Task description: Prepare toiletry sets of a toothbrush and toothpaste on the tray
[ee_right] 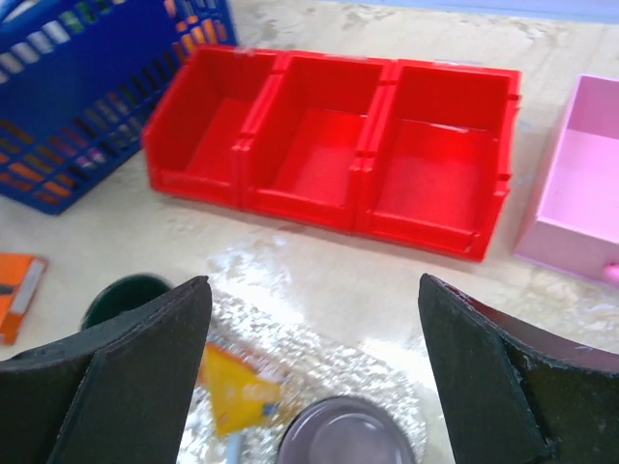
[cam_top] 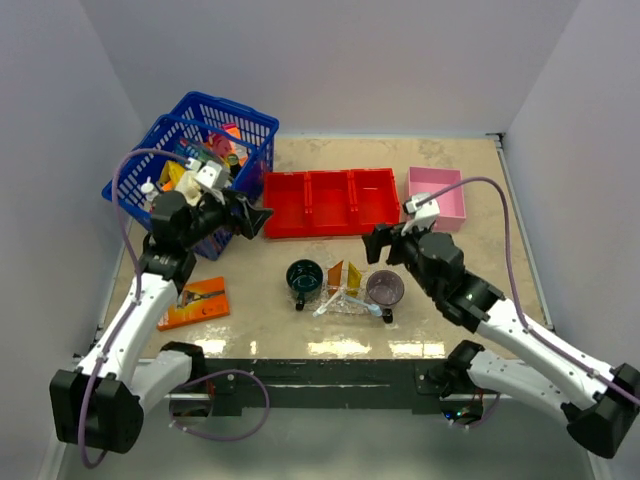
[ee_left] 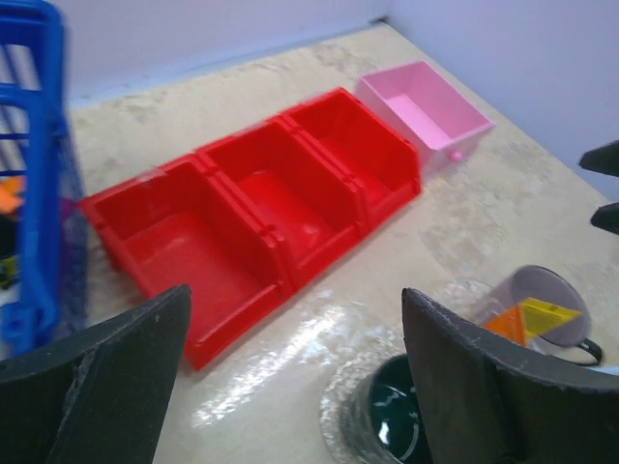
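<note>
Nearest to the wrist cameras are the black fingers themselves. The left gripper and the right gripper both have their fingers spread wide and hold nothing. Each hangs above the table a little behind the tray, one toward its left end and one toward its right. I judge they are high and empty because the task's pieces already lie on the tray.

The orange tube and the yellow-orange tube sit side by side in the middle of the tray. The two white toothbrushes lie just in front of them, at the tray's near edge, so brush and paste are together. From above the brushes are small, and possibly they cross each other.

A dark green cup stands at the left end of the tray and a purple cup at the right end, so any reach to the tubes must come down between them. Behind the tray is the red bin, behind and to the right the pink box, and far behind to the left the blue basket. Well to the left of the tray lies the orange razor pack, which belongs to no set.
</note>
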### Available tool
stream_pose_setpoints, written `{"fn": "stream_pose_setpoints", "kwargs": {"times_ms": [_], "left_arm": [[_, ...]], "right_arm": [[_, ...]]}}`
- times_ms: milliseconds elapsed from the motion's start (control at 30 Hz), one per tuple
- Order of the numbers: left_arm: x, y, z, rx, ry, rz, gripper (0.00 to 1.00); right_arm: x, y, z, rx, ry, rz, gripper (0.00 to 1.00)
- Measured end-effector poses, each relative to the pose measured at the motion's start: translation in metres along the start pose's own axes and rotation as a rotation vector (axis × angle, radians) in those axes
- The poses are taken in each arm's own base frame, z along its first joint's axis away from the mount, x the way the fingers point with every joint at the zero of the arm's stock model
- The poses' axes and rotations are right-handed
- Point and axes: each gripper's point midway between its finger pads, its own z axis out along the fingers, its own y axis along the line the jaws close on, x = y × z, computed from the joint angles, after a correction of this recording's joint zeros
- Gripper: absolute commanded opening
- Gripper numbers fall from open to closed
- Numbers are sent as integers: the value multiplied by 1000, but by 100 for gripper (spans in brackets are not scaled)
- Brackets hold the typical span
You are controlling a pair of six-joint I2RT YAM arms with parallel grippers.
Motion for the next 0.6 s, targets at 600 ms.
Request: {"fn": "stream_pose_setpoints", "kwargs": {"times_ms": [600], "left_arm": [[-45, 55, -53, -368, -202, -22, 100]], "right_arm": [[-67, -136, 7, 245, -113, 103, 91]]}}
